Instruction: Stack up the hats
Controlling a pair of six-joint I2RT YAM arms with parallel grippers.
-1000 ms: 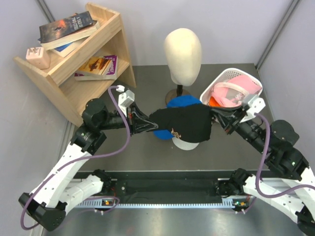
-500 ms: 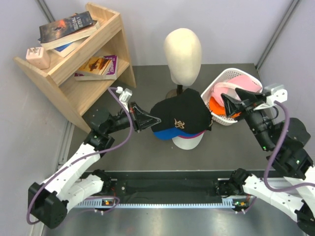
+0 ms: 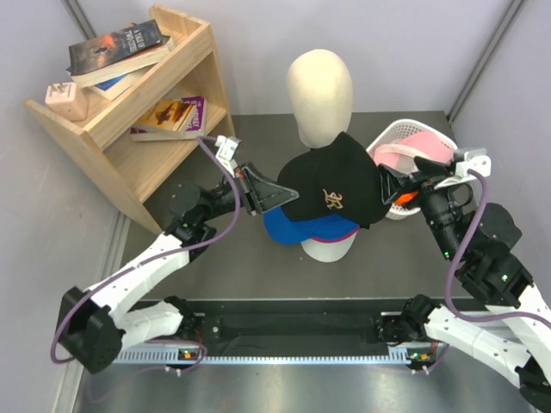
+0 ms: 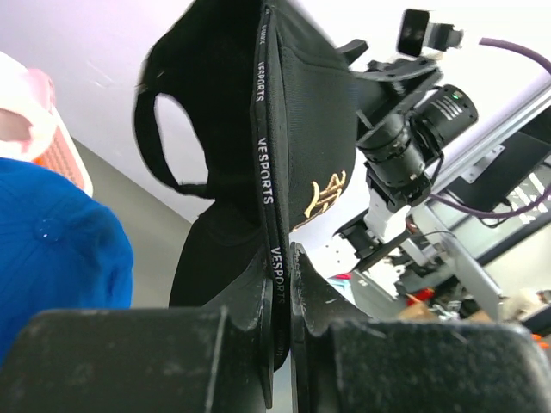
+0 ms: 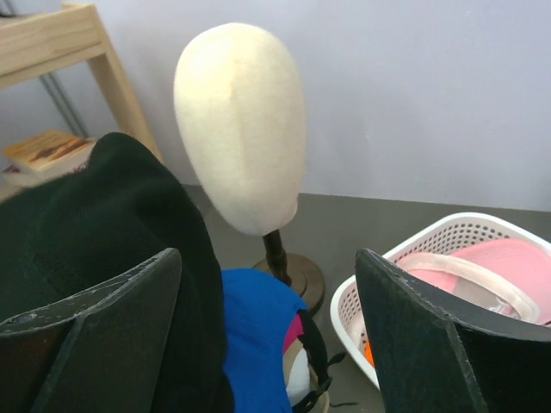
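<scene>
My left gripper (image 3: 274,193) is shut on the rim band of the black cap (image 3: 331,191), which it holds tilted over the stack. In the left wrist view the jaws pinch the cap's (image 4: 293,103) lettered edge, at the gripper (image 4: 284,288). Below lies the blue cap (image 3: 293,228) on a magenta cap (image 3: 343,230) and a white cap (image 3: 327,250). My right gripper (image 3: 390,184) stands open at the black cap's right side, holding nothing. Through its fingers (image 5: 430,335) the right wrist view shows the black cap (image 5: 95,215) and blue cap (image 5: 254,327).
A cream mannequin head (image 3: 319,93) on a dark stand rises just behind the stack. A white slatted basket (image 3: 392,133) at the right holds a pink cap (image 3: 422,148) and an orange hat (image 3: 403,200). A wooden shelf (image 3: 146,112) with books stands at the back left.
My right gripper let go of the black cap, opened and drew back toward the basket. The left gripper carried the cap up and toward the back right, over the stack.
</scene>
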